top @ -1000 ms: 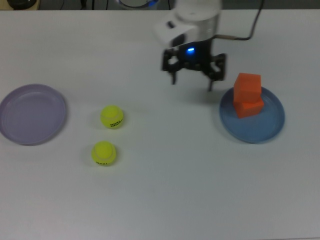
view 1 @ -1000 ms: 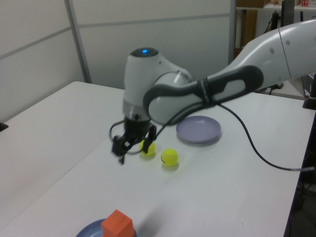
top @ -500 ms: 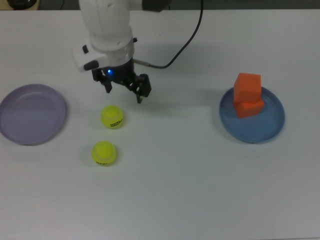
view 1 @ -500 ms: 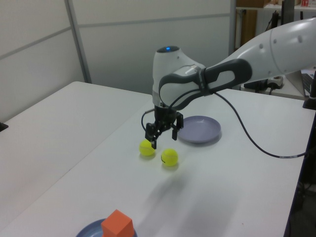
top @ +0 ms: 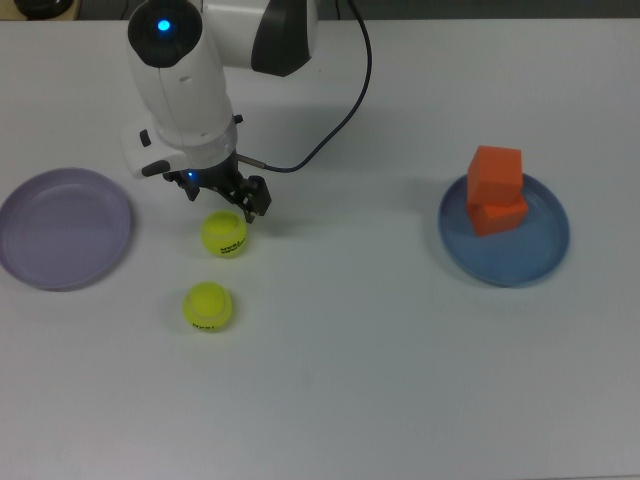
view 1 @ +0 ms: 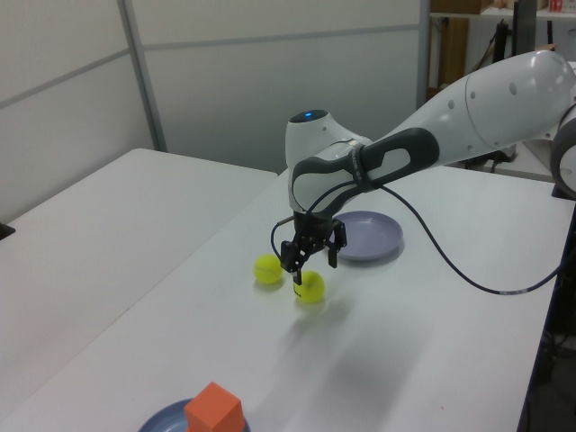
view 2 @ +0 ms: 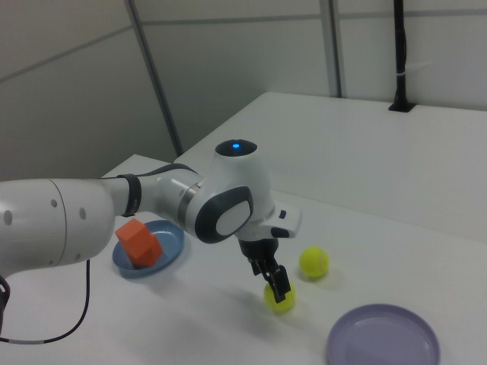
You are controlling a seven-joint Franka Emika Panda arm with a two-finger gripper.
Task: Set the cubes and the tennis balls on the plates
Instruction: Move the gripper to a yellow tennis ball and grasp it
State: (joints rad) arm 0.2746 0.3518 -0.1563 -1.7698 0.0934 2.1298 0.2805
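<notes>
Gripper (top: 228, 198) hangs just above the nearer tennis ball, straddling it in the top view; jaws spread, empty. Lavender plate (top: 62, 228) lies left.

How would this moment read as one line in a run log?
tool: open over upper tennis ball | other ball: on table | cubes: stacked on blue plate | lavender plate: holds nothing

White table (top: 400, 380) carries plates (top: 62, 228) and tennis balls (top: 208, 306).

I can make out small black lettering on both tennis balls (top: 224, 234) (top: 207, 306), but none of it is legible to me.
</notes>
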